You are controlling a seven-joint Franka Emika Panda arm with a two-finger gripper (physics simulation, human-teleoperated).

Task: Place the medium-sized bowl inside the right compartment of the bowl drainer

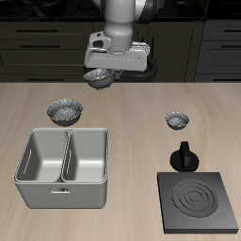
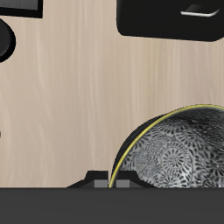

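My gripper [image 1: 105,70] hangs high over the back of the table, shut on the rim of the medium-sized bowl [image 1: 98,76], a silver-grey bowl with a speckled inside. The bowl is lifted clear of the table. In the wrist view the bowl [image 2: 175,149] fills the space beside my gripper [image 2: 109,181], its yellowish rim at the fingers. The bowl drainer [image 1: 38,191], a light-grey two-basin tub, stands near the table's front edge, well below and forward of the bowl. Both basins are empty.
The wider speckled bowl [image 1: 66,113] sits just behind the drainer. The smallest speckled bowl [image 1: 177,120] sits farther along the table. A black stove plate [image 1: 196,200] and a black knobbed pot [image 1: 184,156] stand beside the drainer; the plate also shows in the wrist view [image 2: 171,17].
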